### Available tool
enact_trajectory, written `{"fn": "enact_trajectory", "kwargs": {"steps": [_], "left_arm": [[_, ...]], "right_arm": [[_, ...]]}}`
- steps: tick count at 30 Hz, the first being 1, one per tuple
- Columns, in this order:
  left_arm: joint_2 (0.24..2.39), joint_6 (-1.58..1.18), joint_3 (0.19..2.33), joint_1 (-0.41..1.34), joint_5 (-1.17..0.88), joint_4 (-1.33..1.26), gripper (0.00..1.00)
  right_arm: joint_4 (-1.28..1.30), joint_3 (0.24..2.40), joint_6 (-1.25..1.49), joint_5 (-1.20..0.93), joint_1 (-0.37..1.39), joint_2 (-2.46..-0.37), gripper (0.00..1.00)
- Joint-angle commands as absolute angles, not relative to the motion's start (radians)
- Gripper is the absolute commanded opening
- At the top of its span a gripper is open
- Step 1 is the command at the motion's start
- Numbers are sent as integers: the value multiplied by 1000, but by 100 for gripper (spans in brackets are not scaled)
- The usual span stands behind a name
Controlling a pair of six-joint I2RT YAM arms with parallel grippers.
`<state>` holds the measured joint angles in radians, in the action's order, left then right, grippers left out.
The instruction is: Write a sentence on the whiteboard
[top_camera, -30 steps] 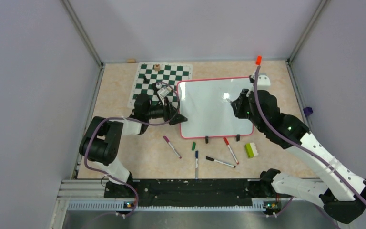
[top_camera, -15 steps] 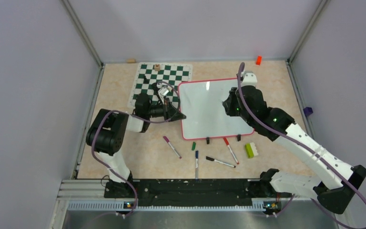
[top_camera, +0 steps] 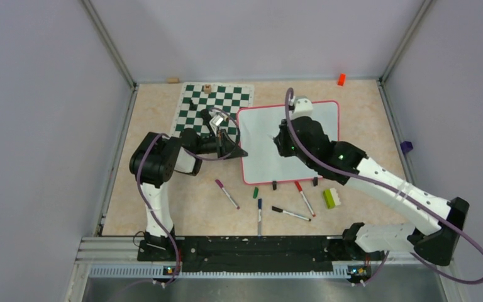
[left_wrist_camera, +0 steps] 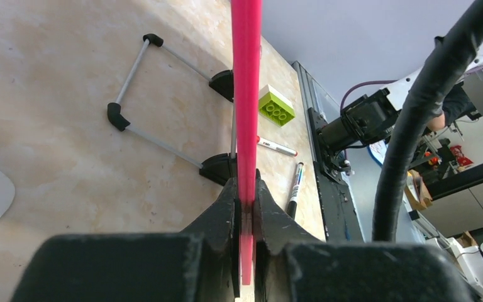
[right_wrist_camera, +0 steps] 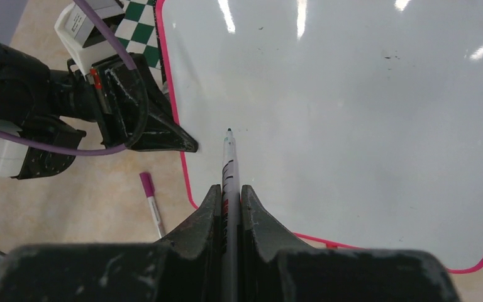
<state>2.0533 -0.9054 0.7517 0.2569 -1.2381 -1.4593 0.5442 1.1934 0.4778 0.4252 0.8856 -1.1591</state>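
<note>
The whiteboard (top_camera: 258, 160) lies in mid-table, glossy white with a red-pink frame. Its face (right_wrist_camera: 352, 126) is blank apart from a few specks; no sentence shows on it. My left gripper (top_camera: 238, 151) is shut on the board's left edge, and the pink frame (left_wrist_camera: 246, 94) runs straight between its jaws (left_wrist_camera: 246, 189). My right gripper (top_camera: 278, 141) hangs over the board's left part, shut on a white marker (right_wrist_camera: 230, 163). The marker's dark tip points at the board close to the left edge. In the right wrist view the left gripper (right_wrist_camera: 163, 135) sits just left of that tip.
A green-and-white chess mat (top_camera: 214, 104) with a few pieces lies behind the left gripper. Loose markers lie in front of the board: purple (top_camera: 226, 193), blue (top_camera: 259, 214), black (top_camera: 291, 214) and red (top_camera: 305, 198). A lime brick (top_camera: 331, 197) and an orange block (top_camera: 341, 79) are also there.
The left gripper has closed on the board's left edge and the board has shifted slightly. The right arm has swung left across the board with its marker, from the right side to the left part.
</note>
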Motion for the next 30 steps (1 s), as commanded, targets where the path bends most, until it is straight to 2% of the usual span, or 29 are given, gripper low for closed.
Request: {"fn": "enact_trajectory", "kwargs": {"steps": [1,7,30], "left_arm": [[2048,-943,760,262,-1252,-1620,0],[2016,-829,678,264,-1191,-1620,0],[2040,-881,732,282,-1251,-1619,0]], "right_arm": [[511,1285,443,518,949,-1223,0],[513,1351,424,537,963,-1317,0],[522,1600,363,648,1004,-1611,0]]}}
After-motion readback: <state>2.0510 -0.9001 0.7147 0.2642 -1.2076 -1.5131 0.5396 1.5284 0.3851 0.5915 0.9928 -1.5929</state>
